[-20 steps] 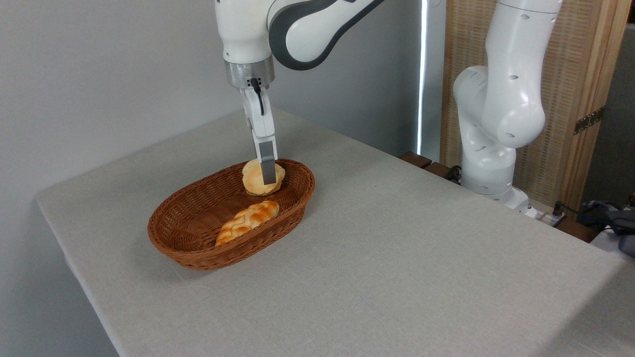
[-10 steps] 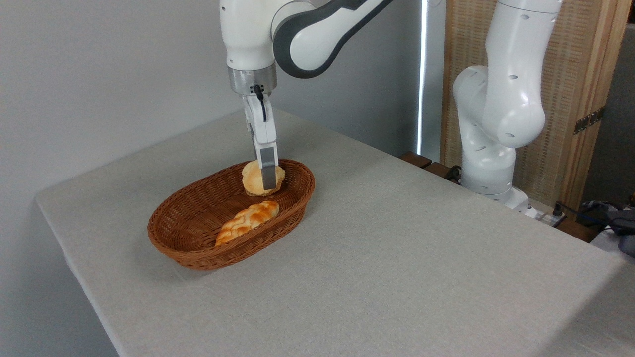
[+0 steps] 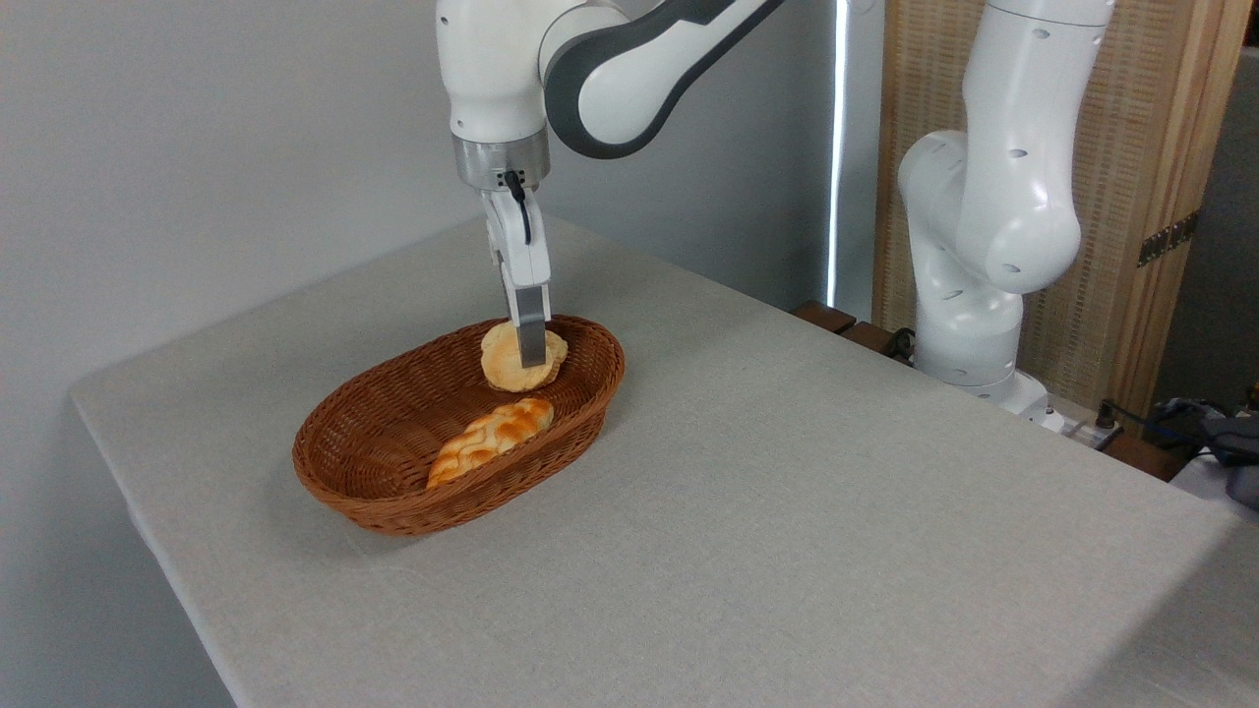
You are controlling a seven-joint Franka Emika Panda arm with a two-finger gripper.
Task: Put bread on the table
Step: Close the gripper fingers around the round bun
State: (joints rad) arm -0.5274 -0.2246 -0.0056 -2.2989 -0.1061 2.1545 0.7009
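Observation:
The bread, a small round golden-tan bun, is at the far right end of the oval brown wicker basket, tilted on edge just above the basket floor. My gripper points straight down and is closing on it. The near finger crosses the bun's front and the other finger is hidden behind it. The table is covered in light grey-beige cloth and carries the basket on its left half.
A longer braided orange-glazed loaf lies in the basket in front of the bun. The arm's white base stands behind the table's right edge. The wall runs close behind the table.
The wrist has shifted slightly down over the last second. The bun has stayed between the fingers at about the same spot, now lying a little flatter.

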